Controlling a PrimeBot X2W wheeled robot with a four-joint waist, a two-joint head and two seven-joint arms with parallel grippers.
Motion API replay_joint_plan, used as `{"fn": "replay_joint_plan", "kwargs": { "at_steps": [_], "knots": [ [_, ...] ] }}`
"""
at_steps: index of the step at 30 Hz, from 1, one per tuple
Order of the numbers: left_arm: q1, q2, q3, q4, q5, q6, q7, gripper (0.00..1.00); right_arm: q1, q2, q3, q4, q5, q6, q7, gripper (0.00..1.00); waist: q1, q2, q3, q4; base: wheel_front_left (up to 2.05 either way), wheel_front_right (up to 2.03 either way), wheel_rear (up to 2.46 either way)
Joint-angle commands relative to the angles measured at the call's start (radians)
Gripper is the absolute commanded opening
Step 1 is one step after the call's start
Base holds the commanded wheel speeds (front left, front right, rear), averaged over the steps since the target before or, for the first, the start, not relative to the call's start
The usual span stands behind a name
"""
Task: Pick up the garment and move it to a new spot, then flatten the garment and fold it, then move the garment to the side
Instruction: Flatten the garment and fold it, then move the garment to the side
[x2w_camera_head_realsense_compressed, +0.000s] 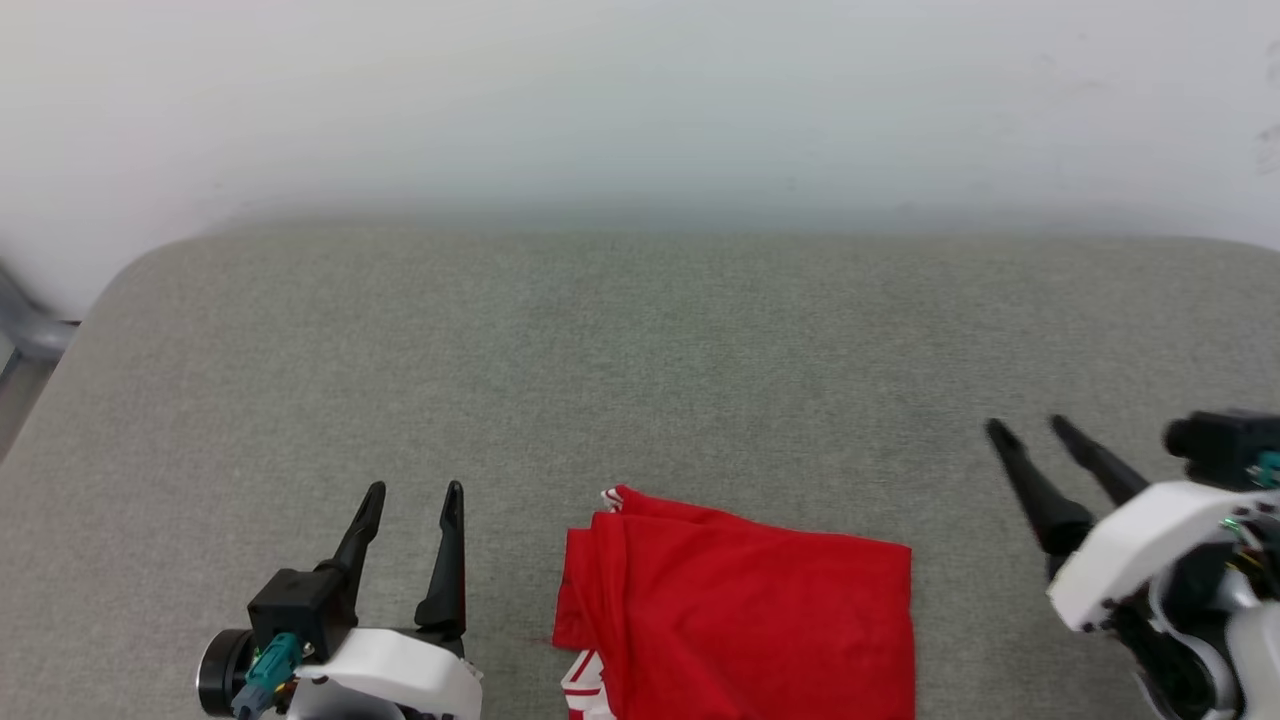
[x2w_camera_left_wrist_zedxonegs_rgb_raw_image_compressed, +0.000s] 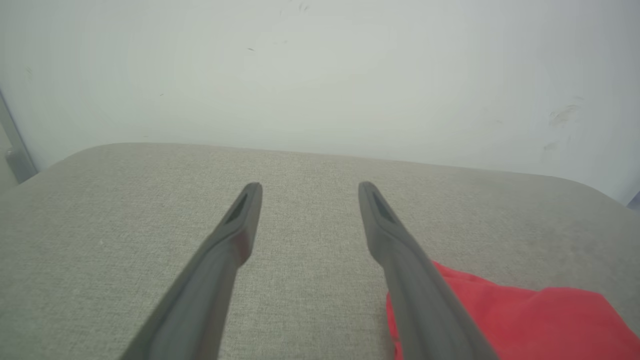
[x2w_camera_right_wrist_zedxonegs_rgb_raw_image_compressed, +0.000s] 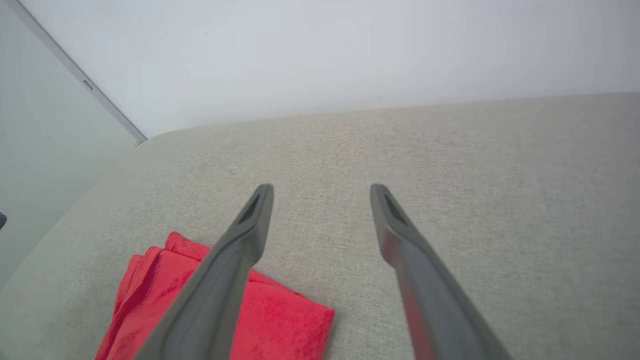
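Both jaws stand spread and empty: your left gripper (x2w_camera_head_realsense_compressed: 416, 487) and right gripper (x2w_camera_head_realsense_compressed: 1025, 423) flank the shirt (x2w_camera_head_realsense_compressed: 740, 610), which lies folded at the near edge of the grey surface (x2w_camera_head_realsense_compressed: 640, 350). Folding looks done; shifting it aside seems left to you.

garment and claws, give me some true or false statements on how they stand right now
1. The garment lies folded on the grey surface. True.
2. The left claw is shut on the garment. False: it is open and empty, apart from the garment's edge.
3. The right claw is open and holds nothing. True.
4. In the head view the garment lies to the right of both claws. False: it lies between them.
5. The garment shows mostly red cloth. True.
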Motion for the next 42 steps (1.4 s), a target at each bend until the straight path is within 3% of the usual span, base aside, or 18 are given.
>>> {"fn": "replay_joint_plan", "kwargs": {
  "at_steps": [1,8,18,29,42],
  "knots": [
    [0.019,0.005,0.006,0.000,-0.005,0.006,-0.002,1.00,0.034,-0.002,-0.050,0.002,-0.058,0.000,-0.035,1.00,0.0000,-0.0001,-0.021,-0.022,0.00,0.00,0.00],
    [0.034,0.016,0.014,-0.010,-0.004,0.018,-0.002,1.00,0.117,0.017,-0.176,-0.048,-0.224,0.000,-0.148,1.00,0.0000,-0.0001,-0.048,-0.062,0.00,0.00,0.00],
    [0.064,0.020,0.025,-0.013,0.005,0.027,-0.002,1.00,0.234,0.067,-0.162,-0.120,-0.328,0.000,-0.312,1.00,0.0000,-0.0001,-0.082,-0.087,0.00,0.00,0.00],
    [0.112,0.014,0.041,-0.005,0.038,0.038,-0.002,1.00,0.275,0.102,-0.137,-0.114,-0.333,0.000,-0.308,1.00,0.0000,-0.0001,-0.104,-0.088,0.00,0.00,0.00],
    [0.103,0.004,0.052,0.003,0.054,0.023,-0.002,1.00,0.258,0.082,-0.164,-0.097,-0.306,0.000,-0.249,1.00,0.0000,-0.0001,-0.098,-0.075,0.00,0.00,0.00]
  ]
}}
